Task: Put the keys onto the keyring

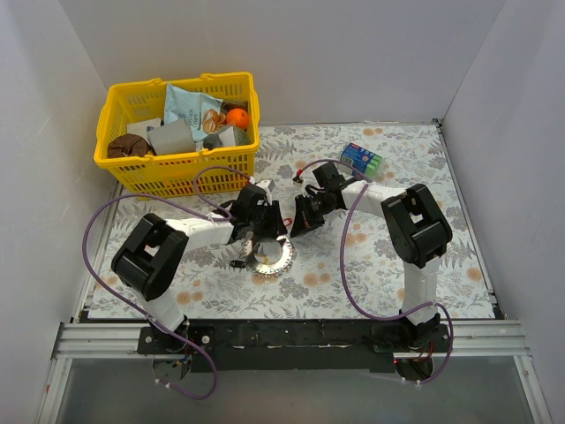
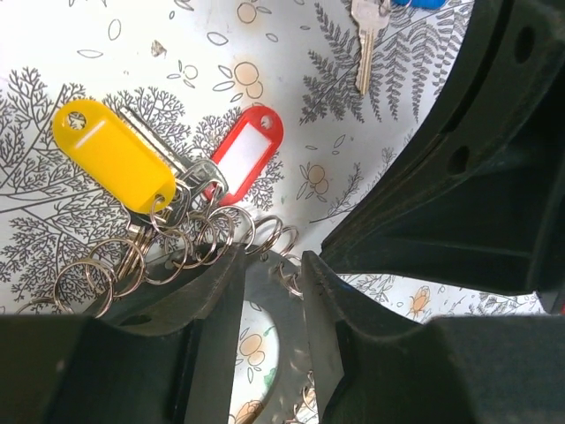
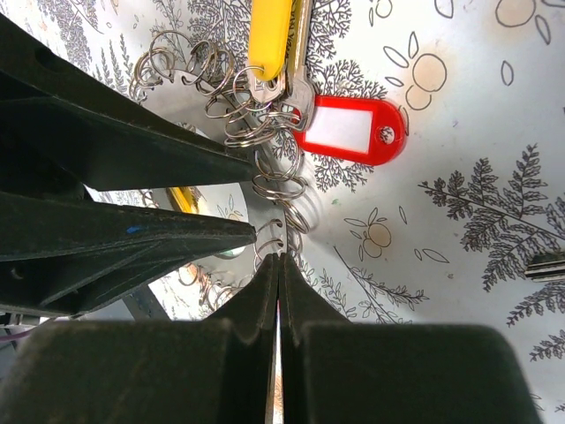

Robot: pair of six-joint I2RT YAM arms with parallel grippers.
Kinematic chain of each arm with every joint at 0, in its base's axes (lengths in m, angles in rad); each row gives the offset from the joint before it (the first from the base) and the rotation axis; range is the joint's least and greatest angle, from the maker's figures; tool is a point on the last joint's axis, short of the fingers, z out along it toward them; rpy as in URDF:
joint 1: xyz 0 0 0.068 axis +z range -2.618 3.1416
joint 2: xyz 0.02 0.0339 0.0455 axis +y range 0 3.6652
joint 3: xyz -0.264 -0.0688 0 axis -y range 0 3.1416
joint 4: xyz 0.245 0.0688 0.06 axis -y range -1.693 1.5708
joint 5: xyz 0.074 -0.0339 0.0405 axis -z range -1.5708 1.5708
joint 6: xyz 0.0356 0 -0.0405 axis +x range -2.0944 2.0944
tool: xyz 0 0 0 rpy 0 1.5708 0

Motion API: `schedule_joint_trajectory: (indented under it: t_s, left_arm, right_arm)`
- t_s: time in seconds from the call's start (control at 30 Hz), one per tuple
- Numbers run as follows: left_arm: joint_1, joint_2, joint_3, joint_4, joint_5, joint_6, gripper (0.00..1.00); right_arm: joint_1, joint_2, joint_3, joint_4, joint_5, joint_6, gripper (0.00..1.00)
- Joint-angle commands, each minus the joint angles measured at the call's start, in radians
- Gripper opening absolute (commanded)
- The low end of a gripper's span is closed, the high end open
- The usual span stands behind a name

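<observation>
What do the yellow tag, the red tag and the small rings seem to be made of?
The yellow tag: opaque plastic, glossy, with soft highlights. The red tag: shiny plastic around a white insert, perhaps paper. The small rings: bare bright metal wire, coiled double, with sharp glints.

Yellow key [image 2: 113,155], red key [image 2: 247,150] against coiled keyring [image 2: 212,237]; blue key [image 2: 366,40] apart

On the flower-printed counter [image 1: 459,256] a yellow plastic basket [image 1: 168,174] stands at the far left, holding a light-blue bag [image 1: 188,106], an orange ball [image 1: 237,117] and a brown round thing [image 1: 131,146], while a blue-green packet [image 1: 362,158] lies well apart right of centre near the back.
</observation>
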Motion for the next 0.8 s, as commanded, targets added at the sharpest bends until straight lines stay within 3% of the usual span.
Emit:
schedule_joint_trajectory:
  t_s: [0.0,0.3,0.77]
  left_arm:
    - [0.005,-0.031,0.036,0.012,-0.002,0.037,0.32]
    - [0.005,-0.097,0.032,-0.006,-0.021,0.1,0.39]
    - [0.005,-0.032,0.119,-0.066,-0.014,0.297,0.34]
  right_arm:
    - [0.001,-0.027,0.023,0.001,-0.009,-0.022,0.01]
    - [-0.025,-0.033,0.055,-0.01,0.022,-0.054,0.02]
    - [-0.052,-0.047,0.021,-0.019,0.025,-0.067,0.04]
